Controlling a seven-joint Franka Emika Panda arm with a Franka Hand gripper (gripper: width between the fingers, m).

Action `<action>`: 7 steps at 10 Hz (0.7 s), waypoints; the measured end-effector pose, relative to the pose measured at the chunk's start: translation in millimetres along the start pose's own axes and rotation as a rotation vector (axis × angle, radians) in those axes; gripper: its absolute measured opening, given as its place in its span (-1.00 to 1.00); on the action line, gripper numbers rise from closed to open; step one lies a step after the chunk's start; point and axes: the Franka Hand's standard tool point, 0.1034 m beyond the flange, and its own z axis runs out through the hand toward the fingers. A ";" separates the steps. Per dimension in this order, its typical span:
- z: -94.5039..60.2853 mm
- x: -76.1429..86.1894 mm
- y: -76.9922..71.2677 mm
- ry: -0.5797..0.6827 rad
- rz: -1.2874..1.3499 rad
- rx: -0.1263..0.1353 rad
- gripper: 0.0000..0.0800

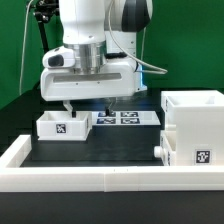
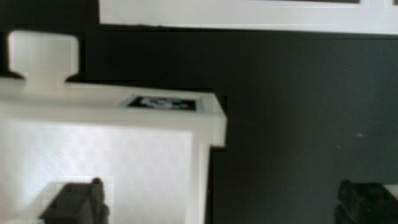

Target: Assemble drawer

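Observation:
A small open-topped white tray (image 1: 63, 126) with a square tag lies on the black table at the exterior view's left. The tall white box-shaped shell (image 1: 198, 122) stands at the right and carries a tag low on its face. A small white knob (image 1: 160, 148) juts from its lower left side; I cannot tell whether it belongs to the second tray. My gripper (image 1: 90, 104) hangs just above the small tray's right wall, open and empty. In the wrist view the gripper (image 2: 217, 205) is spread wide. One fingertip (image 2: 71, 202) is over the tray (image 2: 107, 150), whose knob (image 2: 39, 55) and tag show.
The marker board (image 1: 126, 117) lies flat behind the tray, also in the wrist view (image 2: 249, 12). A long low white rim wall (image 1: 100, 172) runs along the front and up the left side. A green backdrop stands behind the table.

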 end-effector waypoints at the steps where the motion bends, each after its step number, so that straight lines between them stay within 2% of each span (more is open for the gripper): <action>1: 6.9 0.3 -0.7 0.005 -0.002 -0.002 0.62; 4: 19.7 0.8 1.0 0.007 -0.007 -0.003 0.62; 7: 22.3 0.5 2.6 0.018 -0.047 -0.008 0.62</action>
